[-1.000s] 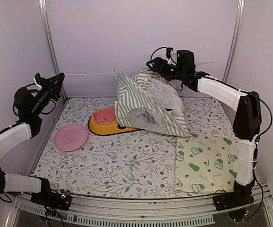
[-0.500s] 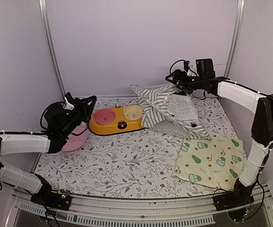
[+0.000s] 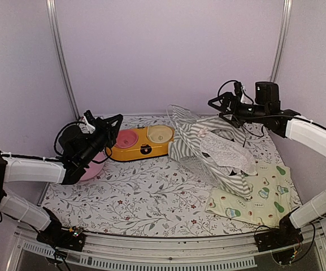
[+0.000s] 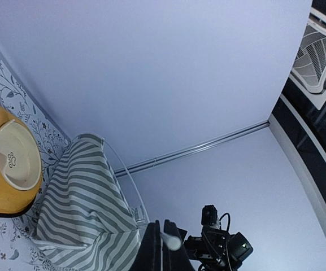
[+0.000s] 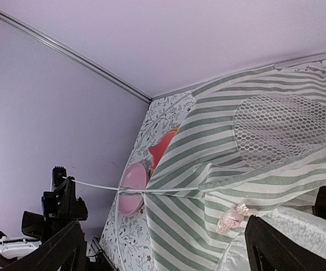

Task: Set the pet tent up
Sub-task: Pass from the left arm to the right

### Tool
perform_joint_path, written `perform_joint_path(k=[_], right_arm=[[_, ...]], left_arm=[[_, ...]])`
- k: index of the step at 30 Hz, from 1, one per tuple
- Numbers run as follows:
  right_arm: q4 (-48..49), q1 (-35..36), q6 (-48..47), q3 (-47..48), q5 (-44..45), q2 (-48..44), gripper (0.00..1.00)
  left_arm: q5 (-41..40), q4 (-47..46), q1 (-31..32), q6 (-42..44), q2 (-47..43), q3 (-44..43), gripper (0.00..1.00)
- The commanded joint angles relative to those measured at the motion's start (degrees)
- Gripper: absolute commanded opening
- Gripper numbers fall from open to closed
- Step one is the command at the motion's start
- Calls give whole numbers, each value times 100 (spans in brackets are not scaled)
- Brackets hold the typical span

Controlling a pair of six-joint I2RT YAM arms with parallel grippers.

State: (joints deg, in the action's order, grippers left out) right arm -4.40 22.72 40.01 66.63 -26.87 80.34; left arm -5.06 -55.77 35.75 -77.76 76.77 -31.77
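Striped green-and-white fabric: one pet tent slumped on the surface's right half
Its near corner overlaps one avocado mat, and one orange double bowl sits just beside it. Left end effector is clamped on one thin white pole; right end effector gapes wide, empty

No readable text (in any view).

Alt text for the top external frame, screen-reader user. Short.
A green-and-white striped pet tent lies slumped, not standing, right of centre on a floral table, one corner over an avocado-print mat. The right claw hangs open at its far side; the left claw is shut on one of its thin poles beside an orange double bowl.
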Motion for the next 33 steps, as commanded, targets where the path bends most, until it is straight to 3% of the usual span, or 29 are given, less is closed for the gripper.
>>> perform_joint_path(k=[1,4,7,16,26,33], right_arm=[[-128,46,184,-18,-139,-127,100],[-643,88,-138,217,-330,-100,100],[-454,624,31,227,-250,-240,99],[1332,2587,1048,492,982,708,94],[3598,2933,1170,917,2338,2319,86],[4645,3182,1085,1362,3203,2979,77]], left_arm=[[108,-160,116,75,-99,-203,0],[33,-105,109,129,-209,-227,0],[109,-119,101,126,-203,-300,0],[375,-247,169,-88,-163,-348,0],[632,-120,204,-453,-385,-248,0],[518,-93,213,-747,-540,-182,0]])
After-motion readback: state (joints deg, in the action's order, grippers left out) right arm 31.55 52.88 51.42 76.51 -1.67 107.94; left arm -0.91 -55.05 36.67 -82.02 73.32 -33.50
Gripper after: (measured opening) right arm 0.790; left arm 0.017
